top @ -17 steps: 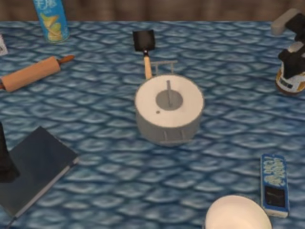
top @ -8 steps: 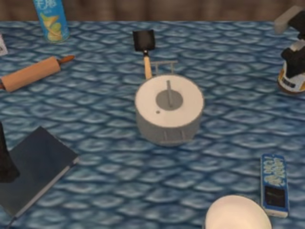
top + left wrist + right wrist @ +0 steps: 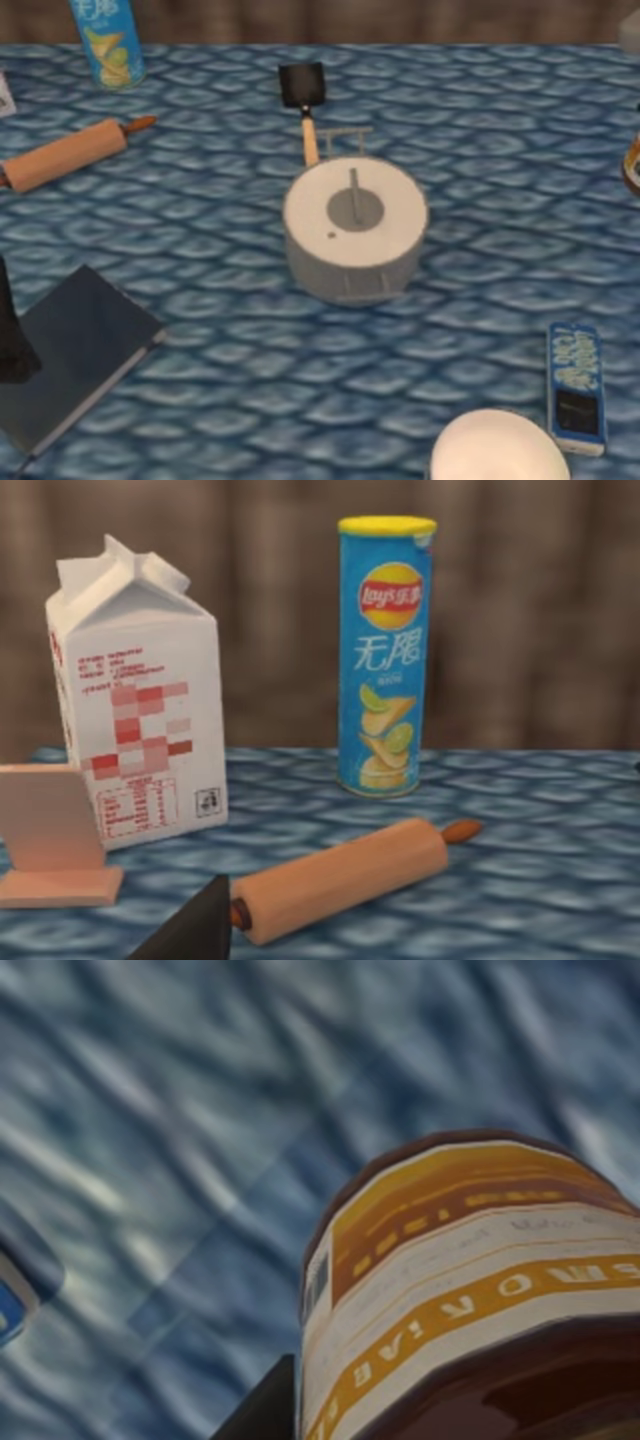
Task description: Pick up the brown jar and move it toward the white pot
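The brown jar shows only as a sliver at the table's far right edge in the top view. In the right wrist view the brown jar fills the lower right, with its cream and orange label band, held above the blue cloth. One dark finger of my right gripper presses on its side, shut on it. The white pot stands mid-table, well to the jar's left, lid and knob on. My left arm is parked at the left edge; its finger shows with nothing beside it.
A blue-and-yellow can, a rolling pin and a milk carton sit at the back left. A black spatula lies behind the pot. A dark book lies front left; a cream bowl and a blue box front right.
My right gripper has carried the brown jar rightwards until both are almost out of the top view. The pot and the left arm have not moved.
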